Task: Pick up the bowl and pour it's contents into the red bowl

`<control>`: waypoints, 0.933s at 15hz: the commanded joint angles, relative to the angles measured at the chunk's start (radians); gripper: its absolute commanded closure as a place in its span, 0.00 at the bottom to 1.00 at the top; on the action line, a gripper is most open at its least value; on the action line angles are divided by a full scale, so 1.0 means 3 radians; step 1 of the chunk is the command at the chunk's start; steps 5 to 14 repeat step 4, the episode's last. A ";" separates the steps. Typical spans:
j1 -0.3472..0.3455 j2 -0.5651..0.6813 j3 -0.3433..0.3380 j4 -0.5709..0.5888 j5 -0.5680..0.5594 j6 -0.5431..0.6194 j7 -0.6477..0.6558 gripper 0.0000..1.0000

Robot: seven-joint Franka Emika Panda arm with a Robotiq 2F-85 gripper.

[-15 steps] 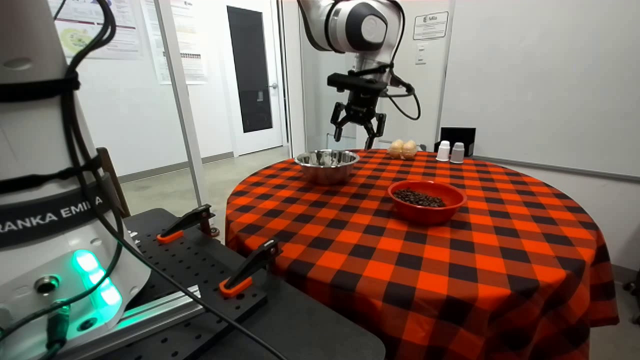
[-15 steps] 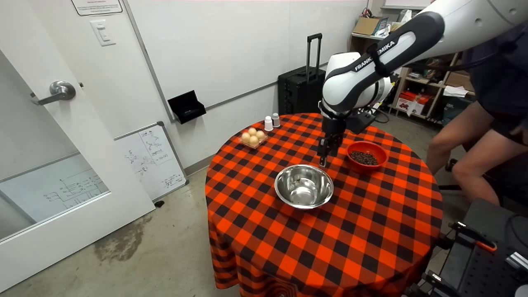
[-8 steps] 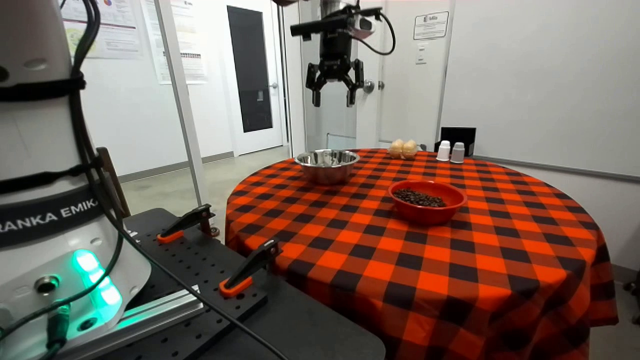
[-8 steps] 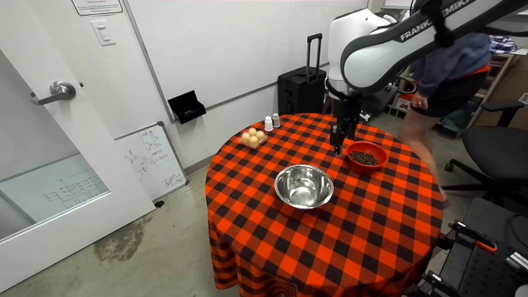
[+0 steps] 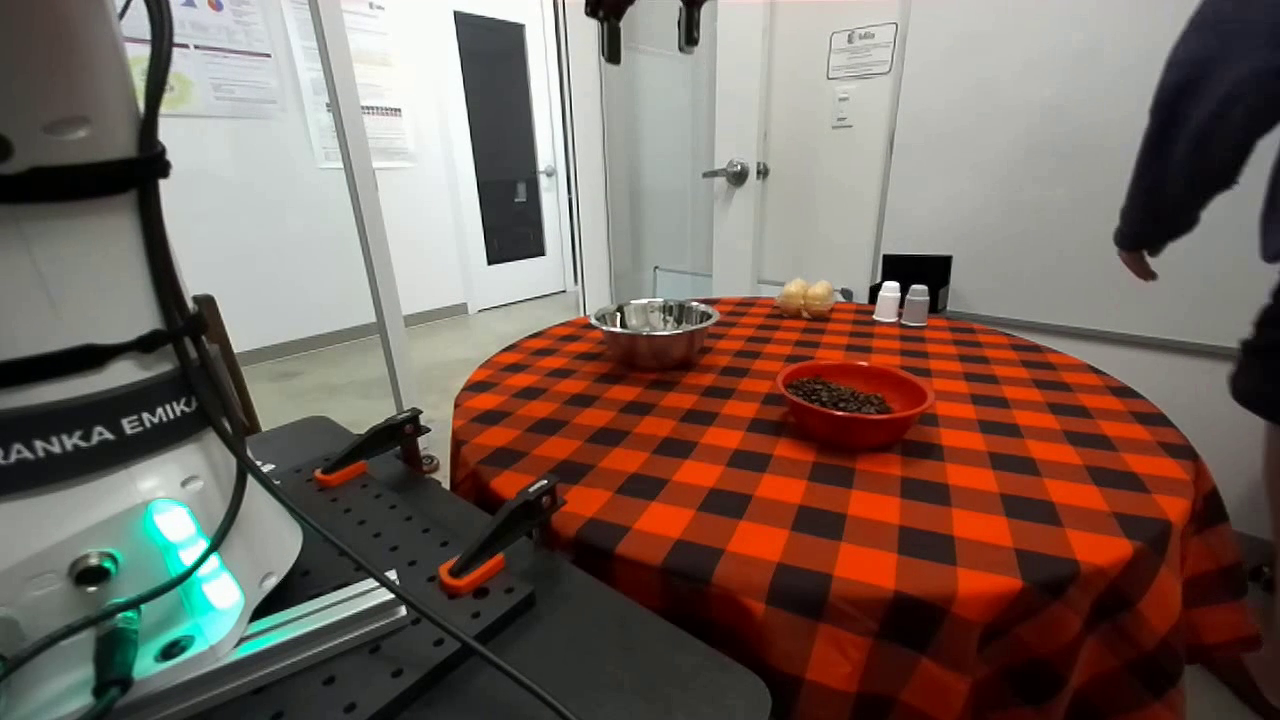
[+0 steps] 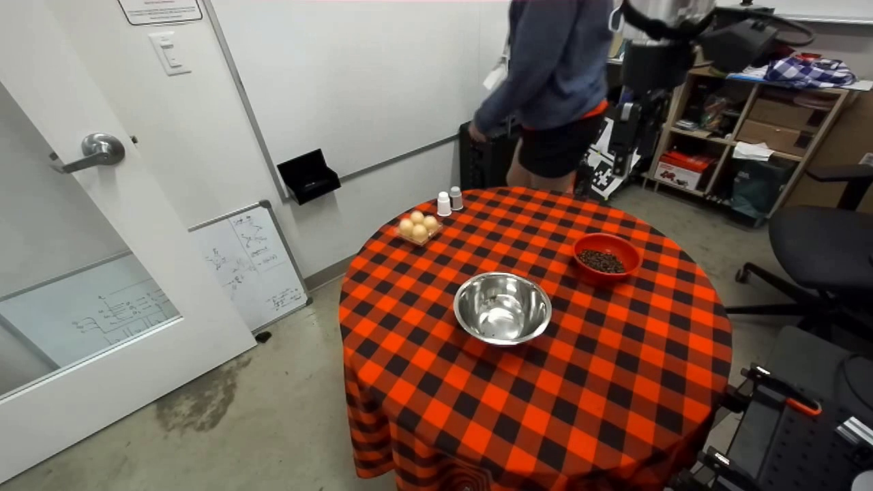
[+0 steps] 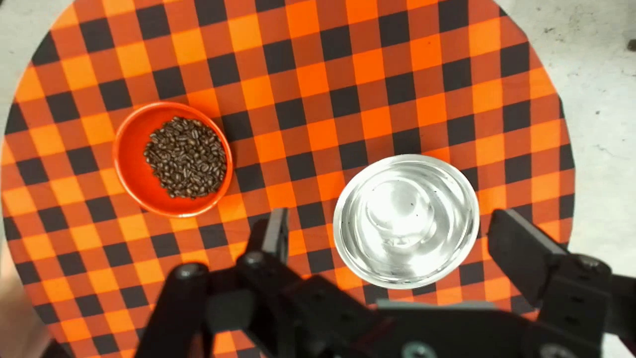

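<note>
Inside the tabletop's [image 6: 518, 409] edge sit steel bowl [image 7: 405, 221] and red bowl [image 7: 140, 164]; the arm [image 6: 672, 17] hangs high, jaws down, wide apart, empty.

In an exterior view, the camera stands close beside the white robot base [image 5: 70, 440], looking at a low slant across the round, red-and-black checked, cloth-covered desk [image 5: 900, 540]. In an exterior view, the camera looks down on it more steeply, toward the large white wall board [image 6: 375, 75]. Both share the glossy red bowl [image 5: 860, 430] and the shiny silver steel bowl [image 5: 655, 347]. The wrist view faces nearly straight down on the same bowls, past the black two-fingered claw [image 7: 390, 221].
</note>
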 commanded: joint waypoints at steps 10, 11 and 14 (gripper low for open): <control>-0.0017 -0.0267 -0.0071 -0.0050 0.0079 -0.0142 -0.0008 0.00; -0.0017 -0.0267 -0.0071 -0.0050 0.0079 -0.0142 -0.0008 0.00; -0.0017 -0.0267 -0.0071 -0.0050 0.0079 -0.0142 -0.0008 0.00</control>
